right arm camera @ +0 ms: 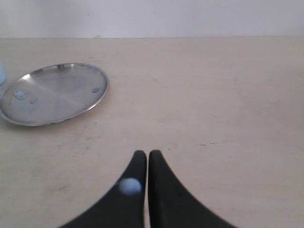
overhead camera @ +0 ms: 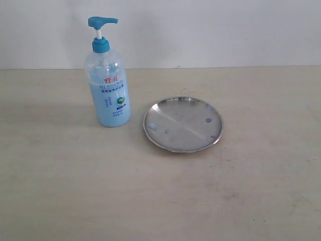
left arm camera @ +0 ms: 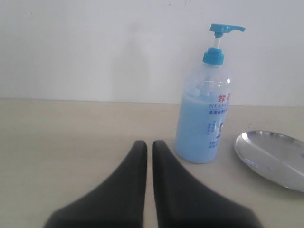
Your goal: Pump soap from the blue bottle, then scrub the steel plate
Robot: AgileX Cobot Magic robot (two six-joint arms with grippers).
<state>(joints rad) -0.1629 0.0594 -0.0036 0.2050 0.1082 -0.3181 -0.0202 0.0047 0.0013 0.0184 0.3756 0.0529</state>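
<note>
The blue bottle (overhead camera: 107,80) stands upright on the table, left of centre, its blue pump head (overhead camera: 103,22) pointing right; the light-blue soap (overhead camera: 111,108) fills most of it. Just to its right lies the steel plate (overhead camera: 183,124) with a few small spots, one pale dab (overhead camera: 153,126) near its left rim. Neither gripper shows in the exterior view. My left gripper (left arm camera: 149,144) is shut and empty, short of the bottle (left arm camera: 202,114), with the plate's edge (left arm camera: 270,156) beside it. My right gripper (right arm camera: 146,153) is shut and empty, well short of the plate (right arm camera: 54,92); a pale blob (right arm camera: 129,185) sits on one finger.
A beige tabletop (overhead camera: 160,201) runs to a plain white wall (overhead camera: 210,30) behind the bottle and plate. Only the bottle and the plate stand on it.
</note>
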